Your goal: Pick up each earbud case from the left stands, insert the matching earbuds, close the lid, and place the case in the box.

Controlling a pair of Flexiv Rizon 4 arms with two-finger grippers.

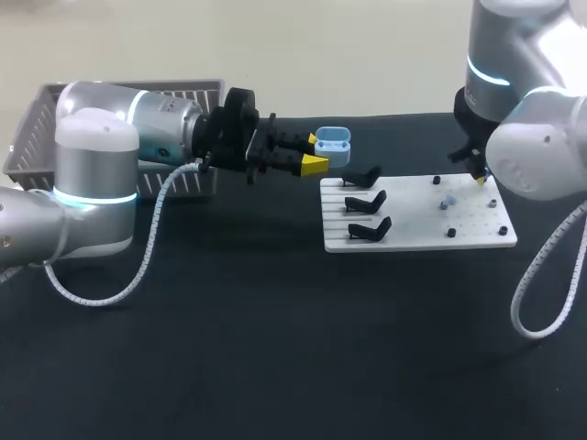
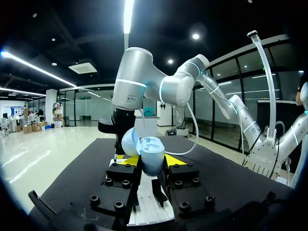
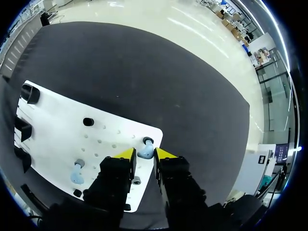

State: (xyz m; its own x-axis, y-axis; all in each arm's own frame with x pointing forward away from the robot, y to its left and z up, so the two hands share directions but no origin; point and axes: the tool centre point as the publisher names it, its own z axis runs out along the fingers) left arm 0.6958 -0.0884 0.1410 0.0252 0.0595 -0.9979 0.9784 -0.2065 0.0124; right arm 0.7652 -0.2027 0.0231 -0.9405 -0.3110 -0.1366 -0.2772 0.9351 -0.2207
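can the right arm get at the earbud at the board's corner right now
Probably yes: the right gripper hangs directly over that earbud, nothing covers it, and the left gripper is away holding the open case.

Earbud (image 3: 146, 150) within right gripper (image 3: 145, 155) — grip unclear

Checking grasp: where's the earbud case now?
Head view, centre rear: earbud case, lid open, between the jaws of the left gripper, near the rearmost black stand.
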